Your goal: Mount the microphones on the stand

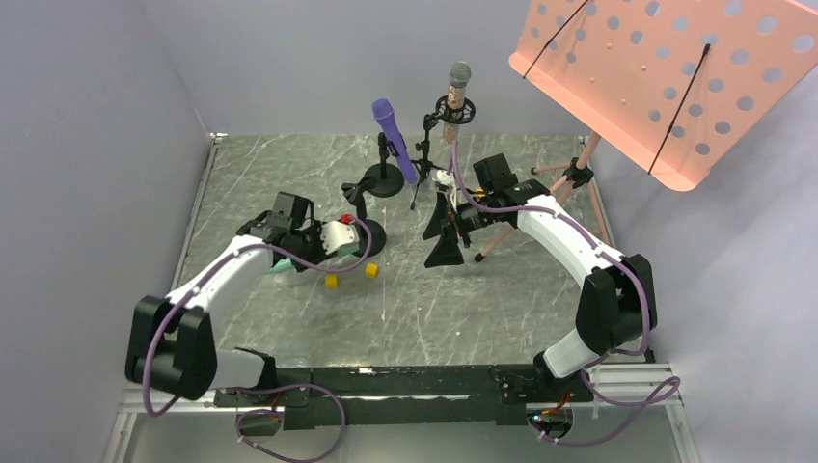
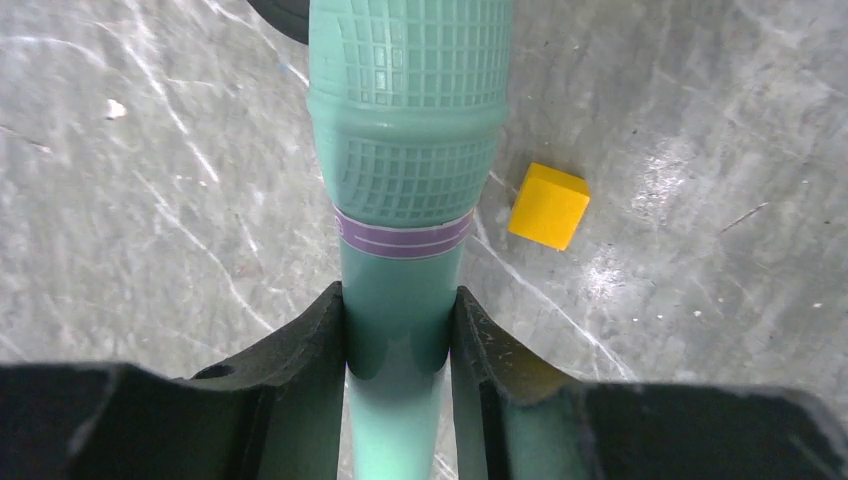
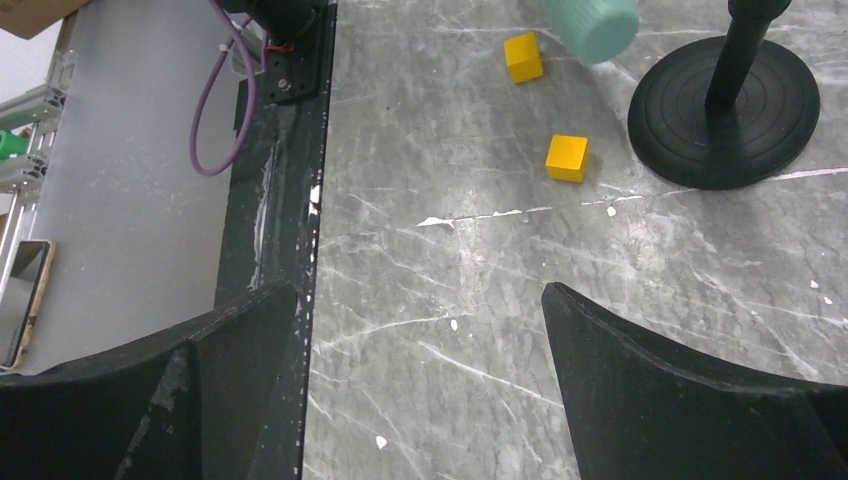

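My left gripper (image 1: 313, 249) is shut on the handle of the teal-green microphone (image 2: 405, 150), held low over the table; the left wrist view shows the fingers (image 2: 320, 340) pressed on both sides. Its tail end shows under the arm in the top view (image 1: 281, 267) and its head in the right wrist view (image 3: 592, 25), beside a round-base stand (image 1: 365, 231). The purple microphone (image 1: 394, 135) sits tilted in another round-base stand (image 1: 384, 180). The pinkish-copper microphone (image 1: 455, 96) stands upright in a tripod stand. My right gripper (image 1: 442, 236) is open and empty (image 3: 420, 330).
Two small yellow cubes (image 1: 331, 281) (image 1: 371, 272) lie near the left gripper; one shows right of the microphone (image 2: 548, 205). A pink perforated music stand (image 1: 666, 77) rises at the back right, its tripod legs behind the right arm. Grey walls enclose the table.
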Robot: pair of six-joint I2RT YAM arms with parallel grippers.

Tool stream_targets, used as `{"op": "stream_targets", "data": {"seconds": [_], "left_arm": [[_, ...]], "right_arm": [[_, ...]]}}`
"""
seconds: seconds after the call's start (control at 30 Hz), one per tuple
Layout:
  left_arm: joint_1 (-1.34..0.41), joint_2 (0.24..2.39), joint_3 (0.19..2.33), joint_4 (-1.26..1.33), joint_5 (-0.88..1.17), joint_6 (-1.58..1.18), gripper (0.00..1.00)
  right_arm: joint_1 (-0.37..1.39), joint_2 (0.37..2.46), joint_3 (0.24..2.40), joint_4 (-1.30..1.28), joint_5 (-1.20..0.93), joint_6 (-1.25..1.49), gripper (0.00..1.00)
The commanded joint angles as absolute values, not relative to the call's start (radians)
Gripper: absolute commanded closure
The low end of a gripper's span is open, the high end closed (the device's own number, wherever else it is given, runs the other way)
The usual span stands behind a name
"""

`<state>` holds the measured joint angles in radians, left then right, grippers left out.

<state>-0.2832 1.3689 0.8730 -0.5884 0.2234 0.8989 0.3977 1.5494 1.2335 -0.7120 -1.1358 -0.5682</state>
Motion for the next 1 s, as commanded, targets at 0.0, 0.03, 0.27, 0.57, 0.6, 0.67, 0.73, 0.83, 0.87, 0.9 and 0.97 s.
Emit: {"op": "stream_targets", "data": {"seconds": [0.0, 0.03, 0.27, 0.57, 0.6, 0.67, 0.73, 0.83, 0.87, 0.9, 0.97], "left_arm": [[-0.308, 1.242, 0.838, -0.613, 0.268, 0.858, 1.00], [-0.315, 1.216, 0.832, -0.618, 0.278, 0.849, 1.00], [-0.342, 0.971, 0.796, -0.568, 0.465, 0.695, 1.00], [-0.357, 0.757, 0.592, 0.179, 0.754, -0.109, 1.00], [-0.363, 0.757, 0.560, 0.290, 0.749, -0.198, 1.00], [-0.384, 0.773, 0.509, 0.488, 0.722, -0.346, 1.00], [-0.419, 0.811, 0.479, 0.673, 0.685, -0.464, 1.00], [-0.496, 0.893, 0.468, 0.833, 0.632, -0.552, 1.00], [-0.520, 0.909, 0.475, 0.857, 0.620, -0.559, 1.00], [-0.546, 0.933, 0.486, 0.873, 0.606, -0.557, 1.00], [-0.597, 0.981, 0.504, 0.905, 0.573, -0.552, 1.00]], "right_arm": [[0.394, 1.524, 1.268, -0.711, -1.155, -0.595, 0.00], [0.394, 1.525, 1.266, -0.710, -1.152, -0.594, 0.00], [0.394, 1.536, 1.257, -0.692, -1.138, -0.584, 0.00], [0.400, 1.531, 1.228, -0.660, -1.185, -0.584, 0.00], [0.402, 1.527, 1.224, -0.657, -1.195, -0.585, 0.00], [0.405, 1.514, 1.228, -0.660, -1.220, -0.593, 0.00], [0.416, 1.497, 1.233, -0.660, -1.231, -0.594, 0.00], [0.426, 1.462, 1.226, -0.611, -1.247, -0.538, 0.00], [0.428, 1.452, 1.223, -0.585, -1.258, -0.519, 0.00], [0.428, 1.443, 1.222, -0.560, -1.268, -0.485, 0.00], [0.428, 1.425, 1.215, -0.494, -1.285, -0.399, 0.00]]}}
